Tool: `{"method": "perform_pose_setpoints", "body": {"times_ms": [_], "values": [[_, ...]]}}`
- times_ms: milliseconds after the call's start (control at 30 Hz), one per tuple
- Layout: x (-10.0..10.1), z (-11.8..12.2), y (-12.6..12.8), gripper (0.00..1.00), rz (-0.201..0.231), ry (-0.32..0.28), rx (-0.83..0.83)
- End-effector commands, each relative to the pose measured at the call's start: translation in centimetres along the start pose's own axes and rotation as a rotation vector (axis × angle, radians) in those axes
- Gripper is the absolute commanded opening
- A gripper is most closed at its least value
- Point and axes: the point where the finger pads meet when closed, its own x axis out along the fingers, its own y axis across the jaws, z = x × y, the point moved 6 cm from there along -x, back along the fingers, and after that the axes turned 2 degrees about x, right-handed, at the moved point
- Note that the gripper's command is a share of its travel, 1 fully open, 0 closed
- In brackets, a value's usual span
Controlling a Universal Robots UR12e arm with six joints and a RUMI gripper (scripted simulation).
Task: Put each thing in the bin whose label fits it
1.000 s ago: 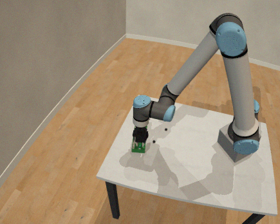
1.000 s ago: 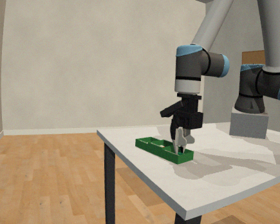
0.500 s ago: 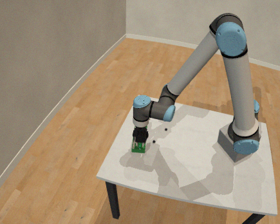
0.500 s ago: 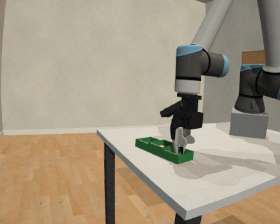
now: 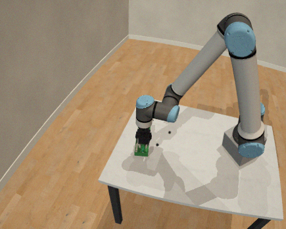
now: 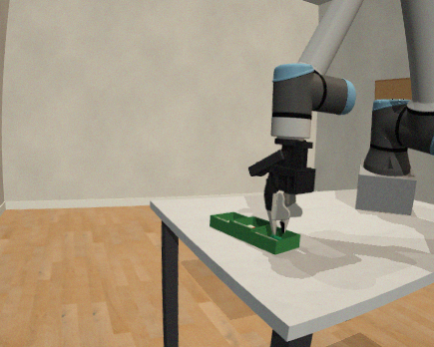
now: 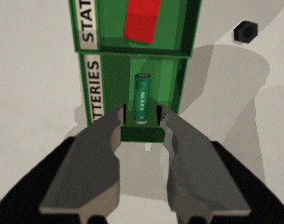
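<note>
A green bin (image 7: 138,65) with several compartments lies flat near the table's left edge; it also shows in the top and exterior views (image 5: 141,149) (image 6: 254,231). Its near compartment is labelled "…TTERIES" and holds a green battery (image 7: 141,97) lying on the floor. The neighbouring compartment, labelled "STAT…", holds a red block (image 7: 141,20). My gripper (image 7: 141,106) (image 6: 279,226) points straight down with its fingertips dipped into the near compartment. The fingers stand a little apart, wider than the battery, on either side of its near end. Nothing is clamped between them.
A small black nut (image 7: 244,31) (image 5: 157,144) lies on the table just right of the bin. A second black nut (image 5: 169,131) lies further towards the middle. The arm's grey base (image 5: 244,148) stands at the table's right side.
</note>
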Motion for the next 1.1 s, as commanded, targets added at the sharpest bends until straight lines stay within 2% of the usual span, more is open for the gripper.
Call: {"method": "perform_pose_setpoints", "body": {"times_ms": [0, 367, 433, 700, 733, 1067], "values": [[-0.6, 0.0, -0.1, 0.17, -0.001, 0.000, 0.000], [-2.2, 0.0, -0.1, 0.17, -0.001, 0.000, 0.000], [-3.2, 0.0, -0.1, 0.17, -0.001, 0.000, 0.000], [-3.2, 0.0, 0.0, 0.17, -0.001, 0.000, 0.000], [-3.6, 0.0, 0.0, 1.00, -0.001, 0.000, 0.000], [-6.8, 0.0, 0.0, 1.00, -0.001, 0.000, 0.000]]}}
